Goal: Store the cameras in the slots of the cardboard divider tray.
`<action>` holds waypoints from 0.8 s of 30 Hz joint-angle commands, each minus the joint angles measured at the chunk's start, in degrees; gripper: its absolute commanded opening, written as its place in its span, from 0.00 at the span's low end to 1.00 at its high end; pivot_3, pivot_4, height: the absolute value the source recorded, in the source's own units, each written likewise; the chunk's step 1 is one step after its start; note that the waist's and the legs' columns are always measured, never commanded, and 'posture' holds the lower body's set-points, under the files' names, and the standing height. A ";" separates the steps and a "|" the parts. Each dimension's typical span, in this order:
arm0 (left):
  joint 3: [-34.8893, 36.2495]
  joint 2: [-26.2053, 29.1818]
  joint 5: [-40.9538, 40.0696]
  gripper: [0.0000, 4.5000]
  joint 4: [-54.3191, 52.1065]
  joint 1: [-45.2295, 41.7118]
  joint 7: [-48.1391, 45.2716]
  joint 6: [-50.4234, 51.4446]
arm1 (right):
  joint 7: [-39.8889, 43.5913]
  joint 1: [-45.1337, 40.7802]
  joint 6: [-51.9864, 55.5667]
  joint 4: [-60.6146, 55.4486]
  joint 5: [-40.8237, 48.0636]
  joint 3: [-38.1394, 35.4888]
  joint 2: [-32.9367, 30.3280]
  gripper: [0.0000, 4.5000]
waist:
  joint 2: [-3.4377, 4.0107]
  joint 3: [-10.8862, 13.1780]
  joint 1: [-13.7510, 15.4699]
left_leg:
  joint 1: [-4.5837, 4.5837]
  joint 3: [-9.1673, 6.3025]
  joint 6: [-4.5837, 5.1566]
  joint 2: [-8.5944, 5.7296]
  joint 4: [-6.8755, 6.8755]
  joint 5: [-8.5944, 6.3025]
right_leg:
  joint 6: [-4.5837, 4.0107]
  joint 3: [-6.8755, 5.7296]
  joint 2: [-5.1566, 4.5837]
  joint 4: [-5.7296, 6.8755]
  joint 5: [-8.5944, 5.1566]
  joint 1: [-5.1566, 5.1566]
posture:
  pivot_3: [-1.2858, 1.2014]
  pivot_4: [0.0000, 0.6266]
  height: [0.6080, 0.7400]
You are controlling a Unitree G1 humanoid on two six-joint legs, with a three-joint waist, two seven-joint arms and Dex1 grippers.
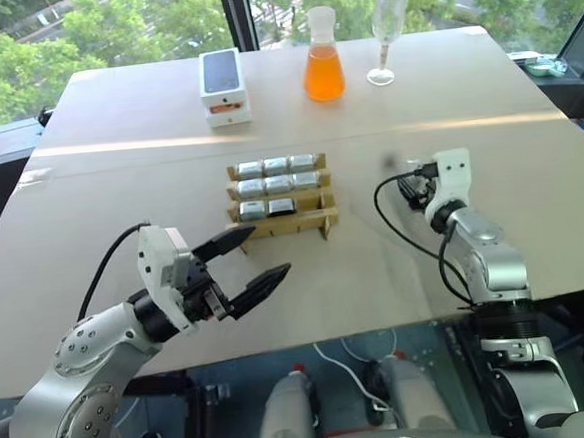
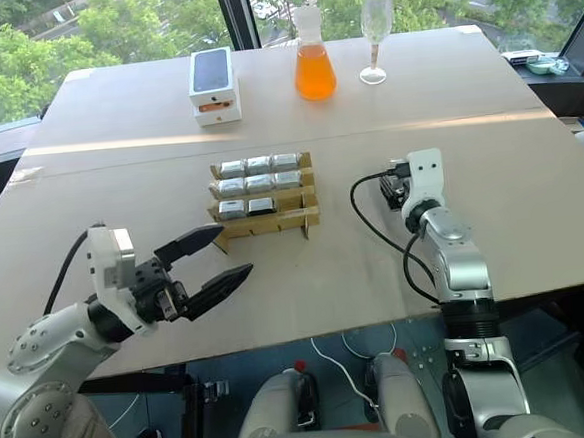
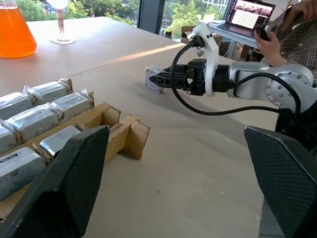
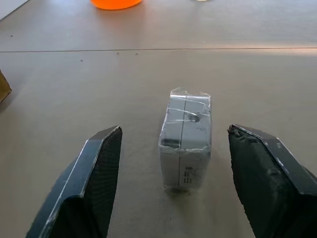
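Our right gripper (image 4: 171,144) straddles, fingers spread, a plastic-wrapped camera (image 4: 185,145) lying right of the cardboard divider tray (image 1: 297,222). Our left gripper (image 1: 260,256) hovers wide open near the tray.

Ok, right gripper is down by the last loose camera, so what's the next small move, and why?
Probably ease the right gripper a little forward and close on the loose camera. The camera lies on the table ahead of the open fingers, centred between them but not yet touched. The cardboard divider tray has one empty slot at its front right corner.
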 commanded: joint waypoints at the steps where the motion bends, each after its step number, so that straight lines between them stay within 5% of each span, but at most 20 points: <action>1: 1.33 0.60 -1.08 1.00 -1.18 0.56 -0.72 -0.23 | -0.18 -1.04 -1.38 -0.78 1.02 -0.06 -0.20 0.40 | 0.00 0.00 -0.01 | 0.00 0.00 0.00 0.00 0.00 0.00 | 0.00 0.00 0.00 0.00 0.00 0.00 | 0.52 0.24 1.00; 4: 1.46 0.70 -0.98 1.00 -0.99 0.80 -1.14 -0.36 | 0.00 -0.83 -1.40 -0.76 1.02 0.26 -0.43 0.16 | 0.00 0.00 -0.01 | 0.00 0.00 0.03 0.00 0.00 -0.02 | 0.00 0.00 0.00 0.00 0.00 0.00 | 0.52 0.24 1.00; 10: 1.62 0.75 -0.54 1.00 -0.71 1.21 -1.57 -0.66 | 3.94 -2.68 -4.54 0.17 1.61 1.68 -1.98 0.16 | 0.00 0.00 -0.06 | 0.00 0.00 0.09 0.00 0.00 -0.05 | 0.02 0.00 0.01 0.00 -0.01 0.00 | 0.52 0.24 1.00; 18: 4.68 1.14 -1.14 1.00 -1.75 4.60 -2.25 -0.81 | 47.16 -16.85 -23.32 12.62 7.16 13.59 -11.28 0.16 | -0.01 0.04 -0.31 | 0.04 -0.01 0.21 0.09 -0.01 -0.12 | 0.01 0.02 0.20 -0.02 -0.01 -0.01 | 0.52 0.24 1.00; 24: 8.15 0.92 -1.03 1.00 -4.21 9.67 -1.86 -0.77 | 65.48 -30.30 -44.09 39.82 3.50 18.36 -8.85 0.16 | -0.02 0.07 -0.07 | 0.04 0.02 0.21 0.18 0.04 -0.11 | -0.09 0.00 0.23 -0.03 0.04 0.00 | 0.52 0.24 1.00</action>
